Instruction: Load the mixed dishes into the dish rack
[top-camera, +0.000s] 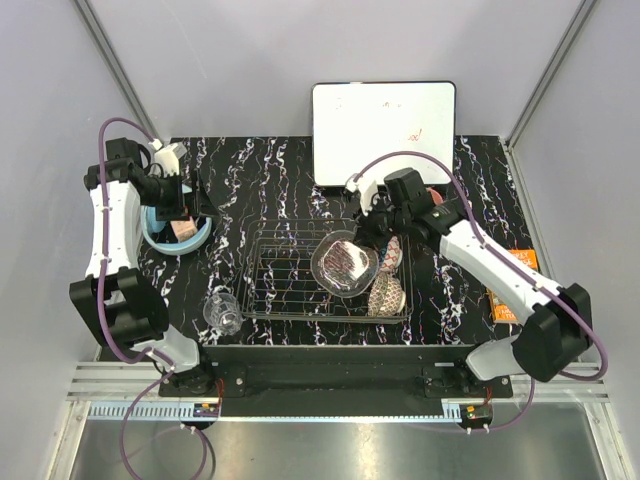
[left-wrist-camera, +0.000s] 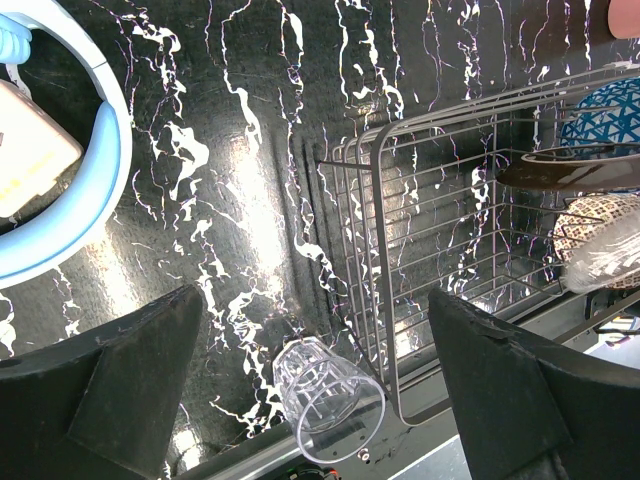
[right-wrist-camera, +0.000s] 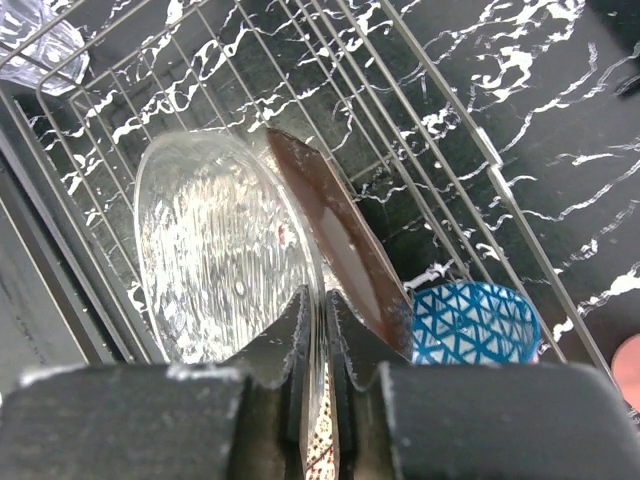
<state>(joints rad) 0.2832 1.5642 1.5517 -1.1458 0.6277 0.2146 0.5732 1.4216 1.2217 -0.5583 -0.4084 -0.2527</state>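
Right gripper (right-wrist-camera: 322, 300) clamped on the rim of the glass bowl (right-wrist-camera: 225, 250), which stands on edge in the rack (top-camera: 280, 290) beside the red bowl (right-wrist-camera: 340, 240) and blue bowl (right-wrist-camera: 470, 325); left gripper (left-wrist-camera: 315, 300), fingers spread and empty, above the table (left-wrist-camera: 250, 200), the small glass (left-wrist-camera: 325, 400) just outside the rack.

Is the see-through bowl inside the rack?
Yes, inside: the glass bowl is up on edge within the wire rack, its rim pinched by the right end effector.

blue triangle-patterned bowl (right-wrist-camera: 470, 322), clear ribbed bowl (right-wrist-camera: 215, 250)
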